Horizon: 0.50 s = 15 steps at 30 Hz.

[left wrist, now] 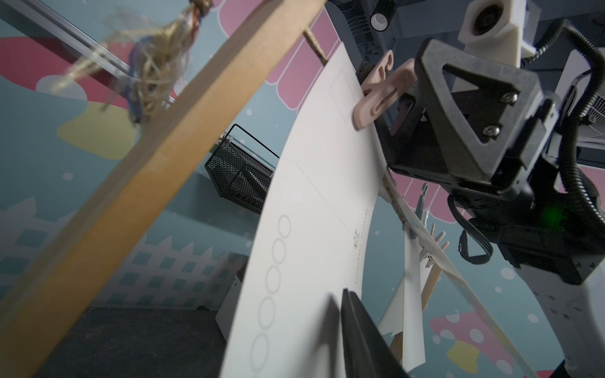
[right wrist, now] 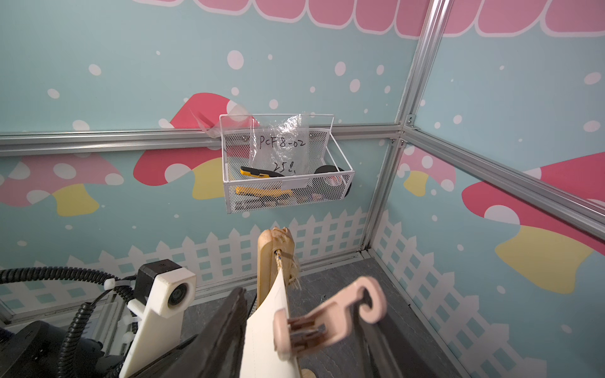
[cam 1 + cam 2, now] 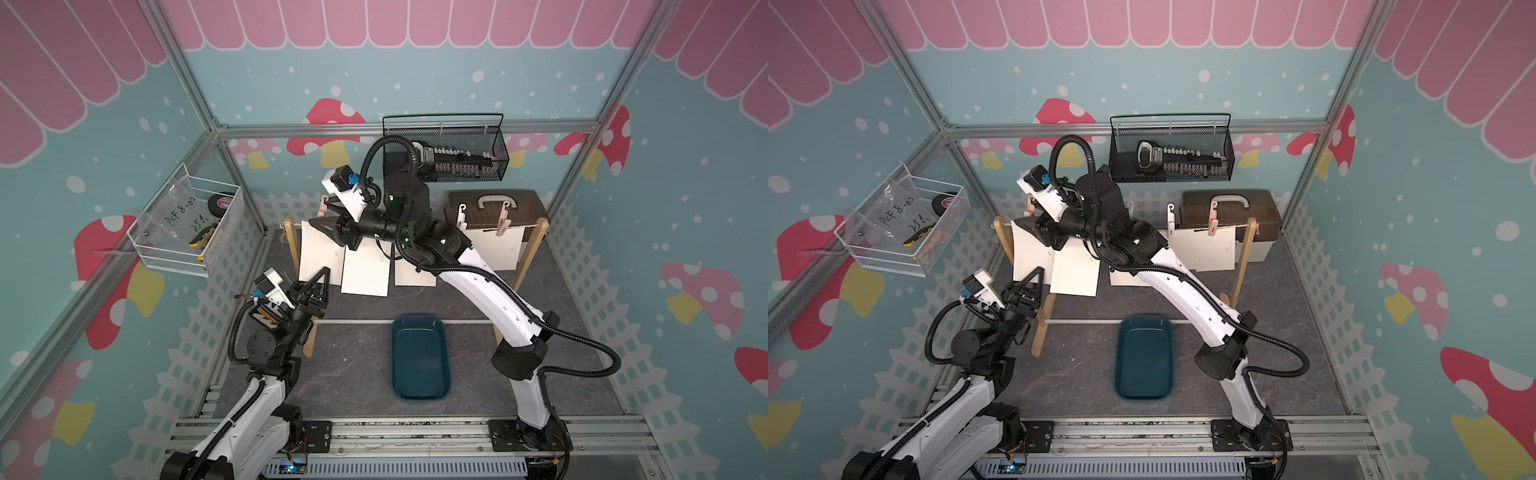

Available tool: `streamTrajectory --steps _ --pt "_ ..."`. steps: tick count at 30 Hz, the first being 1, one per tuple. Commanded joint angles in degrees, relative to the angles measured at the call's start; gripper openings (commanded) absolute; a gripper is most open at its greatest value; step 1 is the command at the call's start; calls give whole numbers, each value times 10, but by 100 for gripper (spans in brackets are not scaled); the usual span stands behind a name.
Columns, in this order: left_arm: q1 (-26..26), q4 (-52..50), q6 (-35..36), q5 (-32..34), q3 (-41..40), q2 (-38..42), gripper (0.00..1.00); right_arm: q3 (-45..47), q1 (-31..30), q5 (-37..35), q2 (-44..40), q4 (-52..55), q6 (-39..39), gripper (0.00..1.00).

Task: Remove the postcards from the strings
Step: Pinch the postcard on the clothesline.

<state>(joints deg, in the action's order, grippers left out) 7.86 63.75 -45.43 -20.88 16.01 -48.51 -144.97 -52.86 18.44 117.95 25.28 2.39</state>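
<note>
1. The strings (image 3: 530, 225), a single thin tan twine, ran between the left post (image 3: 293, 245) and the right post (image 3: 534, 253) of a wooden rack at the far side of the dark table (image 3: 573, 340).
2. The postcards (image 3: 498, 249) hung from the twine in a row. The leftmost postcard (image 3: 316, 259) hung just beside the left post, and a second postcard (image 3: 365, 276) hung just to its right. The cards further right were partly hidden behind the right arm.
3. A pink clothespin (image 2: 327, 322) clipped the leftmost postcard's top edge to the twine.
4. The right gripper (image 3: 322, 226) reached in from the right to that top edge. In the right wrist view its dark fingers (image 2: 226, 330) stood on either side of the pink clothespin and the card. Whether they pressed on the pin could not be told.
5. The left gripper (image 3: 325, 274) was at the lower edge of the same card. The left wrist view showed one finger (image 1: 360, 340) against the card near its bottom edge and the other out of sight. Whether the card was pinched could not be told.
6. Near the right post, a white clothespin (image 3: 462, 214) and a peach clothespin (image 3: 503, 218) stood on the twine.
7. A dark blue tray (image 3: 419, 328) lay on the table nearer than the rack, between the two arms.
</note>
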Motion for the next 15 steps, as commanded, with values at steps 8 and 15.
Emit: streamTrajectory --steps 8,15 --pt "1 -44 19 -8 -11 46 18 -1 0 8 -12 -9 -9 48" --pt "1 -45 14 -4 -10 44 16 -1 0 25 -12 -14 -7 39"
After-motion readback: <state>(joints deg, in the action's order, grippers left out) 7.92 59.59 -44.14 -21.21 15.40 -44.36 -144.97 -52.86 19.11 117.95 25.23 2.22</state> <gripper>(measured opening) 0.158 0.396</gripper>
